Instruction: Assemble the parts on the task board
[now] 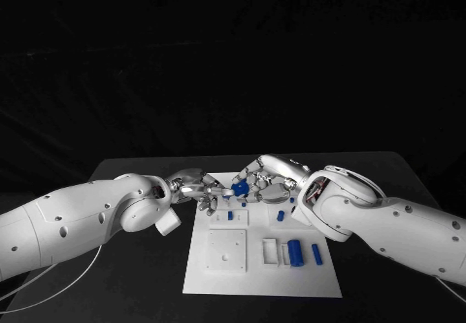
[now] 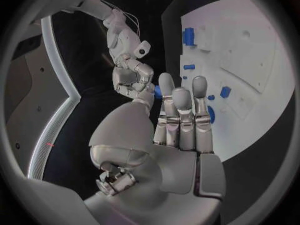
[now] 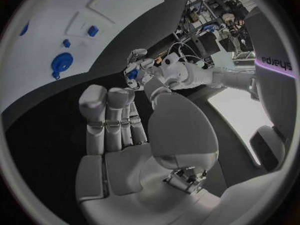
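Observation:
The white task board [image 1: 262, 276] lies mid-table. Both hands meet above its far end. My left hand [image 1: 202, 192] pinches a small blue knob-like part [image 1: 239, 186] at its fingertips; the right wrist view shows that blue part [image 3: 132, 74] in the left hand [image 3: 142, 67]. The part [image 2: 158, 91] peeks out beside the left hand's fingers [image 2: 181, 110]. My right hand [image 1: 264, 187] faces it, fingertips close against the part, its own fingers [image 3: 109, 115] straight and apart from the thumb with nothing between them. Whether they touch the part is unclear.
On the board stand two short blue pegs [image 1: 230, 216] [image 1: 281, 216], a thick blue cylinder [image 1: 294, 252] and a thinner one [image 1: 316, 254], beside white blocks [image 1: 226, 250]. A blue round part [image 3: 61, 64] lies on the board [image 3: 94, 10]. A white cable [image 1: 58, 282] trails at near left.

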Controlling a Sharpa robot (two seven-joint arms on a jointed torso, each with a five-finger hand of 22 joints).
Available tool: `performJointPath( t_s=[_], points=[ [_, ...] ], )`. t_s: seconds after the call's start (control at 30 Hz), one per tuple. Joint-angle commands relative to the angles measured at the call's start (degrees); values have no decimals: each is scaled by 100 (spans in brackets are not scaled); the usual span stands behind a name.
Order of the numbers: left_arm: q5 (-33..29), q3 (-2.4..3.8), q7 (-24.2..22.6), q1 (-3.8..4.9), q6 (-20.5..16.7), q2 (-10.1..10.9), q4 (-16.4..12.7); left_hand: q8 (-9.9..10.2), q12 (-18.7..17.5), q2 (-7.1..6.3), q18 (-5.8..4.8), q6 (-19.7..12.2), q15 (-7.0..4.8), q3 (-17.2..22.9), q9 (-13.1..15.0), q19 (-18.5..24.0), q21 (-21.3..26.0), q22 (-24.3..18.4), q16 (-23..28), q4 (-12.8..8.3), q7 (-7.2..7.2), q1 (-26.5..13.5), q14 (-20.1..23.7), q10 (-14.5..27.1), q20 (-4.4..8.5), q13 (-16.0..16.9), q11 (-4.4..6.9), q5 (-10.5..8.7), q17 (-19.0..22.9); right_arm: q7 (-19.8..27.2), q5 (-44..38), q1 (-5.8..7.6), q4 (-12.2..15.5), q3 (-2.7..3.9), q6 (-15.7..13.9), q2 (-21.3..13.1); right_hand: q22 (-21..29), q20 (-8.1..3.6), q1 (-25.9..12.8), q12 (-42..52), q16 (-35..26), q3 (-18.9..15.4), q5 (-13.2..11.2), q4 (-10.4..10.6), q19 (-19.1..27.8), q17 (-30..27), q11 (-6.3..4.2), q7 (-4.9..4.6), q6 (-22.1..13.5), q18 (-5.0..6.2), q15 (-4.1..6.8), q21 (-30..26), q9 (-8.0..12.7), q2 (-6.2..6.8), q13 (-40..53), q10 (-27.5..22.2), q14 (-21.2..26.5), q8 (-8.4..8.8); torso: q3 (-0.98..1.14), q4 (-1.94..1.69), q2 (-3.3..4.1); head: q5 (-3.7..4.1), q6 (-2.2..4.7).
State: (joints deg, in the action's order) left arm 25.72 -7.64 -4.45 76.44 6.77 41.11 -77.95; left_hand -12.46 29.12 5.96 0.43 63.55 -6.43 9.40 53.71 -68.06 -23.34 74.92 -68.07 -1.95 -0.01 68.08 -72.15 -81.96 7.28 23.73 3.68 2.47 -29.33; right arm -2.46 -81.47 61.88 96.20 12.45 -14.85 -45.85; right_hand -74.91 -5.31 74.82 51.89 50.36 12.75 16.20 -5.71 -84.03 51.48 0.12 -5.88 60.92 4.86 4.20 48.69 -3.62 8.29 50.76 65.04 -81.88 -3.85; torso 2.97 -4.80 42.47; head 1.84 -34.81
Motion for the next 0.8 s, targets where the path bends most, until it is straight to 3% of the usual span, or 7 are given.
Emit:
performJointPath(
  t_s=[0.03,0.53,0.8],
  points=[
    [75,5,-197,-3,133,-15,-19,-28,24,227,-43,-10,5,1,-20,-5,33,105,-25,-29,-26,267,27,24,12,6,5,29,12,162,-117,-14,65,-8,102,-1,-611,-10,-1,30,15,-18,-23,-32,-193,1,-38,-4,52,6,17,44,1,-38,5,-9,-37,30,-5,-3,-1,4,1],
    [111,5,-258,-5,151,-41,-82,-59,29,181,-43,4,-2,-91,-93,-21,25,107,-59,69,-35,261,14,1,18,10,14,29,51,133,-117,-25,46,-57,106,67,-612,-12,-40,37,17,-28,-101,5,-195,5,-43,7,92,6,19,53,1,-85,14,-6,-41,30,-12,-13,2,-1,6],
    [135,5,-278,-6,190,-47,-131,-67,26,175,-43,3,-3,-106,-119,-23,22,107,-71,83,-36,287,12,-6,19,9,15,29,65,110,-117,-25,3,-67,119,107,-612,-17,-41,39,24,19,-158,25,-195,13,-51,20,147,3,25,59,1,-107,21,-10,-45,31,-9,1,3,-15,-5]
  ],
)
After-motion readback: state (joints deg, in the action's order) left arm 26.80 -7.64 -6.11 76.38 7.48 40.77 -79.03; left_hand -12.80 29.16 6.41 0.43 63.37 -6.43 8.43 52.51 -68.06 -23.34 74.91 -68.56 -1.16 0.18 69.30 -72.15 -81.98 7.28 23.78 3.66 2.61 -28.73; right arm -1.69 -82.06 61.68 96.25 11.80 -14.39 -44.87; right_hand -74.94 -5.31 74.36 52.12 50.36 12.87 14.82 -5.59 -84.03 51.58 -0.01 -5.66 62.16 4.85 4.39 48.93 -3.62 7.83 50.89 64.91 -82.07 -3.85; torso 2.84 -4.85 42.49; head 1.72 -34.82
